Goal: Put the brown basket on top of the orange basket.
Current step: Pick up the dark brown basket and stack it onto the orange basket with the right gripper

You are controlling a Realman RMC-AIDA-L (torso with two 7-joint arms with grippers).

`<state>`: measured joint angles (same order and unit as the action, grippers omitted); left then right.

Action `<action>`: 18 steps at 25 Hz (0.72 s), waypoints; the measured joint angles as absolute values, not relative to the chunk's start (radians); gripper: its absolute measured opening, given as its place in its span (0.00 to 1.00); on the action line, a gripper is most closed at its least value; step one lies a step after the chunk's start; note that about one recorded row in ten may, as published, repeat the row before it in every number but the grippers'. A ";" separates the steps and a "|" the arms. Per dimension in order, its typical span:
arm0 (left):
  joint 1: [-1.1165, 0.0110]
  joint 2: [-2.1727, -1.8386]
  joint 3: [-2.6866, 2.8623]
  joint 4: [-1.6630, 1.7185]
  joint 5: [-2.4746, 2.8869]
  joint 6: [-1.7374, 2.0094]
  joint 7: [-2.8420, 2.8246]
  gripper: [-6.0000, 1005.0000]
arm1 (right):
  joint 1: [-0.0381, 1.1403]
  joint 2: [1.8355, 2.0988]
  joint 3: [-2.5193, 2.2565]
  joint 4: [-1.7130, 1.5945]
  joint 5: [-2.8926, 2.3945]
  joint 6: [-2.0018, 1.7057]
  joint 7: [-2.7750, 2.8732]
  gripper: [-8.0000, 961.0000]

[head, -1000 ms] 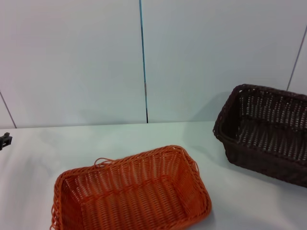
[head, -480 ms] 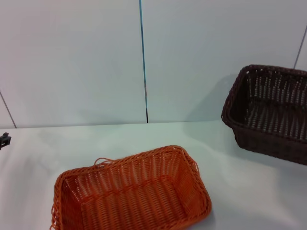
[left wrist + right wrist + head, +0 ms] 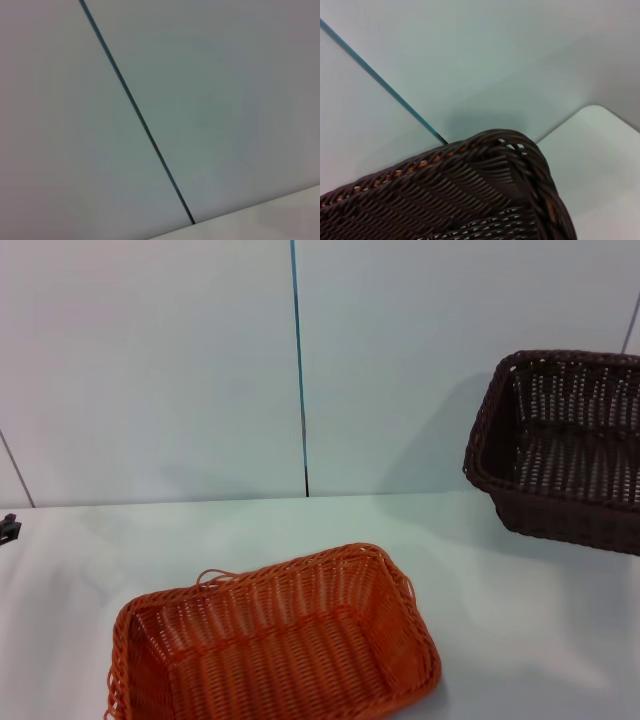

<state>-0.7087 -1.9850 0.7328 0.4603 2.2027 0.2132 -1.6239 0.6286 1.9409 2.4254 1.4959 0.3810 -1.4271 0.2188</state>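
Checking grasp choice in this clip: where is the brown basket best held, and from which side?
A judgement: clamp the braided rim of the brown basket on its right-hand end, coming from the robot's right. It hangs clear of the table, and that keeps its base free to settle on the orange basket.

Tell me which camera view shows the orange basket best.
The head view. The orange basket sits on the white table, nearly whole, open side up, only its near edge cut off. The right wrist view shows just the brown basket; the left wrist view shows only wall and table edge.
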 joint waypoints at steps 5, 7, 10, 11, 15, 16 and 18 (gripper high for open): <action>-0.709 -1.985 0.733 0.455 2.203 0.213 -1.625 0.81 | 0.652 1.931 2.427 1.499 0.379 -1.441 0.219 0.17; -0.709 -1.985 0.733 0.454 2.203 0.213 -1.625 0.81 | 0.664 1.930 2.427 1.498 0.379 -1.447 0.219 0.17; -0.709 -1.985 0.733 0.453 2.203 0.213 -1.625 0.81 | 0.685 1.930 2.426 1.492 0.382 -1.467 0.215 0.17; -0.709 -1.985 0.733 0.453 2.203 0.213 -1.625 0.81 | 0.691 1.930 2.424 1.491 0.385 -1.474 0.214 0.17; -0.709 -1.985 0.733 0.452 2.203 0.213 -1.625 0.81 | 0.720 1.933 2.420 1.475 0.406 -1.519 0.213 0.17; -0.709 -1.985 0.733 0.452 2.203 0.213 -1.625 0.81 | 0.720 1.933 2.420 1.475 0.406 -1.519 0.213 0.17; -0.709 -1.985 0.733 0.452 2.203 0.213 -1.624 0.81 | 0.728 1.935 2.415 1.454 0.443 -1.528 0.213 0.17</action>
